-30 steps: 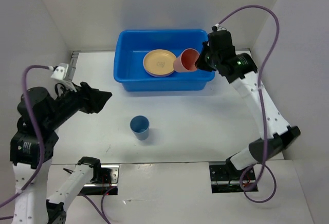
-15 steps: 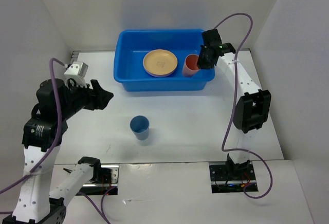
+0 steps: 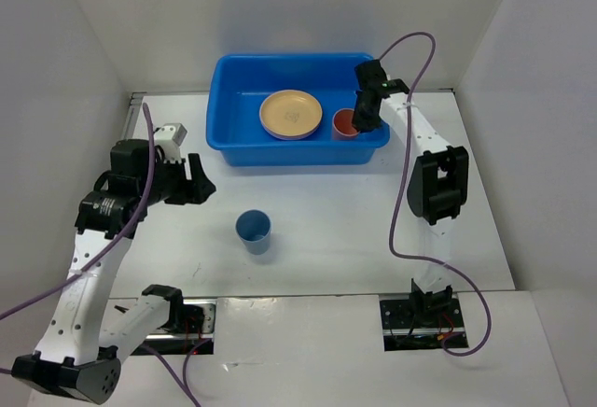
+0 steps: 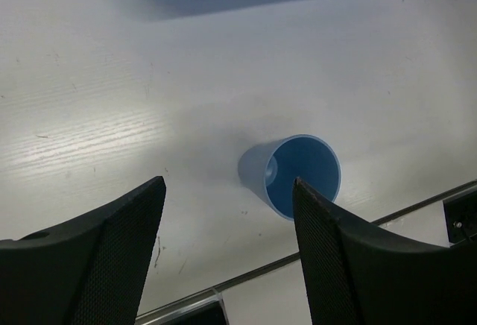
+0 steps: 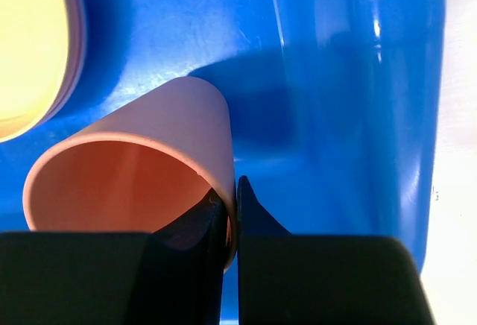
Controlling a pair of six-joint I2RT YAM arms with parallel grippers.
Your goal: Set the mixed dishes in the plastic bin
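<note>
As our right tool (image 5: 231, 191) pinches the small coral red plastic cup (image 5: 149, 142) at 3 o'clock inside the big blue rectangular plastic bin (image 3: 280, 153), our left tool (image 4: 227, 187) hangs spread at the small blue plastic cup's (image 4: 298, 172) 10 o'clock.

Right gripper (image 3: 360, 121) is carrying the coral red cup (image 3: 344, 125) lower into the bin (image 3: 280, 153). A second ago the cup was tipped up at rim height, overlapping the yellow-orange plate (image 3: 290, 113). Now it is sitting deeper, just right of the plate, near the bin's front right corner, fingers pinching its rim. Right arm is folding in, with its elbow pulling away from the right wall toward the table's middle. Left arm is unfolding and sinking off the left wall. Left gripper (image 3: 200, 186) is edging right, jaws spread, closing toward the blue cup (image 3: 254, 231) but still apart from it.
</note>
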